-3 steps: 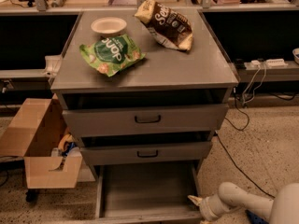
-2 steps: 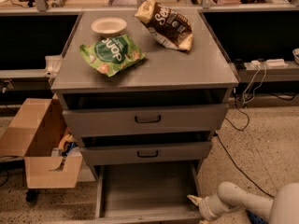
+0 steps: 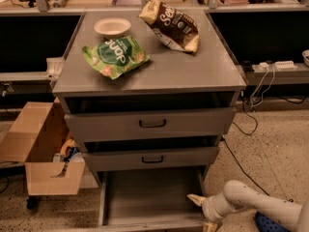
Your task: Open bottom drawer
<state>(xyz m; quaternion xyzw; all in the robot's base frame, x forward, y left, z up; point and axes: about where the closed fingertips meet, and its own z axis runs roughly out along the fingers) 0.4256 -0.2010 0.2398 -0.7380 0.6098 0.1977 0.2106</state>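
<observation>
Single camera view, task: bottom drawer. The gripper (image 3: 198, 212) sat at the lower right of the view, low to the floor, at the end of the pale arm (image 3: 258, 208) that entered from the right edge. Its two fingers were spread apart: the upper finger (image 3: 195, 199) pointed left over the drawer's right front corner, and the lower one was cut off by the bottom edge of the view. I could not tell whether either finger touched the drawer. The bottom drawer (image 3: 145, 197) lay immediately left of the gripper, pulled well out of the cabinet, with its plain grey inside exposed. I could not see its handle. Directly above and left of the gripper was the middle drawer (image 3: 152, 158), and above that the top drawer (image 3: 152, 123). Each had a dark loop handle and a dark gap over its front. Far above the gripper, the cabinet top (image 3: 193, 74) carried a green chip bag (image 3: 116, 56), a white bowl (image 3: 112, 27) just behind it, and a brown chip bag (image 3: 170, 25) nearer the gripper's side. Well to the left of the gripper, beyond the drawer, an open cardboard box (image 3: 41, 144) stood on the floor. A blue object (image 3: 270, 224) lay just right of the gripper, under the arm.
</observation>
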